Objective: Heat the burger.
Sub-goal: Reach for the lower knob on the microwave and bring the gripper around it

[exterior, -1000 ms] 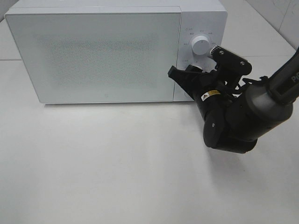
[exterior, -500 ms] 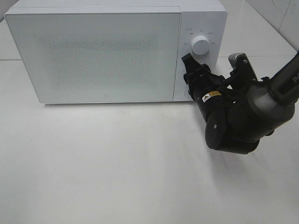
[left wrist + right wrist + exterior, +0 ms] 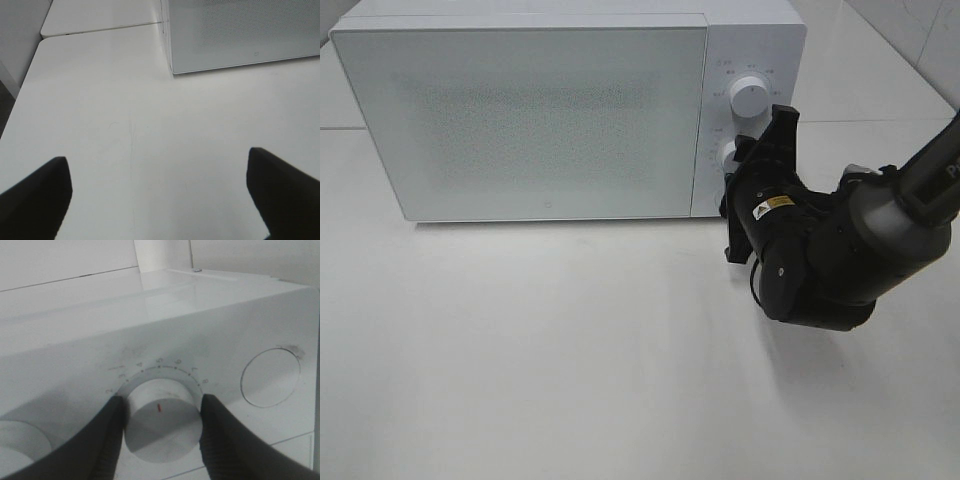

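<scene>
The right gripper (image 3: 161, 407) clamps the lower dial (image 3: 159, 427) of a closed white microwave (image 3: 540, 110) on the bench (image 3: 570, 350), one finger pressed to each side, while the left gripper (image 3: 157, 185) hangs wide-jawed over the bench; where the burger is cannot be told.

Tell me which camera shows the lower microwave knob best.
Right wrist view: the lower knob sits close up, red mark and numbered scale visible, clamped by the right end effector. Exterior high shows only a sliver of it behind that end effector. Left wrist shows just the microwave's corner, no knob.
</scene>
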You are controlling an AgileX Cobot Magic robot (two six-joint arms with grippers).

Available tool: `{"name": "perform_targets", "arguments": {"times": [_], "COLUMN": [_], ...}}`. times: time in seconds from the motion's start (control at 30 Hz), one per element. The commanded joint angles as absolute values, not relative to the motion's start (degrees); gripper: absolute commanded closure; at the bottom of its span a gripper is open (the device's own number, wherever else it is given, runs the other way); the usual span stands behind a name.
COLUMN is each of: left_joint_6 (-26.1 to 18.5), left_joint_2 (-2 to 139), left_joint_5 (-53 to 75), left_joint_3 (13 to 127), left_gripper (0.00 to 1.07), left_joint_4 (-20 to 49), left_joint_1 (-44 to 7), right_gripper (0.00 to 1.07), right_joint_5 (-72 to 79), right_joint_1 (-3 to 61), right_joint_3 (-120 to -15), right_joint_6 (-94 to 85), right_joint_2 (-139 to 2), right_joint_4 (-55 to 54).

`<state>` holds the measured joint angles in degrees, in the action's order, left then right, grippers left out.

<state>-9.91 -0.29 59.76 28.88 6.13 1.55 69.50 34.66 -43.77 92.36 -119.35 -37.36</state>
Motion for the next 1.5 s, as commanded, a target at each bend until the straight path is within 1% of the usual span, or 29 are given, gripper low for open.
{"name": "perform_targets", "arguments": {"times": [0.03, 0.4, 0.7, 0.73, 0.77, 0.8, 0.83, 0.87, 0.9, 0.93, 0.97, 1.0, 1.03, 1.07, 1.1, 1.17, 1.2, 1.27, 1.3, 1.33, 1.37, 1.4, 1.43, 1.5], "left_joint_6": [-10.03, -10.03, -10.03, -10.03, -10.03, -10.03, -10.03, -10.03, -10.03, -10.03, -10.03, -10.03, -10.03, -10.03, -10.03, -10.03, -10.03, -10.03, -10.03, -10.03, -10.03, -10.03, -10.03, -10.03], "left_joint_2": [-1.72, -1.72, -1.72, -1.72, -1.72, -1.72, -1.72, -1.72, -1.72, -1.72, -1.72, -1.72, -1.72, -1.72, -1.72, -1.72, -1.72, -1.72, -1.72, -1.72, -1.72, -1.72, -1.72, -1.72], "left_joint_5": [59.82, 59.82, 59.82, 59.82, 59.82, 59.82, 59.82, 59.82, 59.82, 59.82, 59.82, 59.82, 59.82, 59.82, 59.82, 59.82, 59.82, 59.82, 59.82, 59.82, 59.82, 59.82, 59.82, 59.82], "left_joint_3": [28.93, 28.93, 28.93, 28.93, 28.93, 28.93, 28.93, 28.93, 28.93, 28.93, 28.93, 28.93, 28.93, 28.93, 28.93, 28.93, 28.93, 28.93, 28.93, 28.93, 28.93, 28.93, 28.93, 28.93], "left_gripper": [0.2, 0.2, 0.2, 0.2, 0.2, 0.2, 0.2, 0.2, 0.2, 0.2, 0.2, 0.2, 0.2, 0.2, 0.2, 0.2, 0.2, 0.2, 0.2, 0.2, 0.2, 0.2, 0.2, 0.2], "left_joint_4": [6.07, 6.07, 6.07, 6.07, 6.07, 6.07, 6.07, 6.07, 6.07, 6.07, 6.07, 6.07, 6.07, 6.07, 6.07, 6.07, 6.07, 6.07, 6.07, 6.07, 6.07, 6.07, 6.07, 6.07], "left_joint_1": [1.66, 1.66, 1.66, 1.66, 1.66, 1.66, 1.66, 1.66, 1.66, 1.66, 1.66, 1.66, 1.66, 1.66, 1.66, 1.66, 1.66, 1.66, 1.66, 1.66, 1.66, 1.66, 1.66, 1.66], "right_gripper": [1.03, 1.03, 1.0, 0.98, 0.98, 0.94, 0.94, 0.92, 0.87, 0.87, 0.82, 0.8, 0.8, 0.74, 0.74, 0.67, 0.67, 0.6, 0.6, 0.54, 0.51, 0.51, 0.46, 0.44], "right_joint_5": [68.12, 68.41, 68.41, 68.53, 68.53, 68.47, 68.47, 68.47, 68.47, 68.47, 68.3, 68.3, 68.3, 68.3, 68.3, 68.53, 68.53, 68.81, 68.81, 69.56, 69.79, 69.79, 69.79, 69.79], "right_joint_1": [34.84, 34.84, 34.84, 34.84, 34.84, 34.84, 34.84, 34.84, 34.84, 34.84, 34.84, 34.84, 34.84, 34.84, 34.84, 34.84, 34.84, 34.84, 34.84, 34.84, 34.84, 34.84, 34.84, 34.84], "right_joint_3": [-45.49, -45.49, -45.49, -45.49, -45.49, -45.49, -45.49, -45.49, -45.49, -45.49, -45.44, -45.44, -45.44, -45.44, -45.44, -45.44, -45.44, -45.44, -45.44, -45.44, -45.44, -45.44, -45.44, -45.44], "right_joint_6": [96.26, 97.8, 97.57, 96.89, 96.89, 95.97, 95.97, 95.8, 95.68, 95.68, 95.17, 94.82, 94.82, 93.97, 93.97, 92.07, 92.07, 90.93, 90.93, 89.44, 88.64, 88.64, 87.43, 86.86], "right_joint_2": [-119.18, -119.18, -119.0, -118.89, -118.89, -118.77, -118.77, -118.77, -118.77, -118.77, -118.77, -118.77, -118.77, -118.77, -118.77, -118.77, -118.77, -118.77, -118.77, -118.77, -118.77, -118.77, -118.77, -118.77], "right_joint_4": [-28.36, -28.3, -28.36, -28.36, -28.36, -28.48, -28.48, -28.53, -28.59, -28.59, -29.11, -29.74, -29.74, -30.83, -30.83, -32.14, -32.14, -33.8, -33.8, -34.84, -35.24, -35.24, -35.7, -36.21]}}
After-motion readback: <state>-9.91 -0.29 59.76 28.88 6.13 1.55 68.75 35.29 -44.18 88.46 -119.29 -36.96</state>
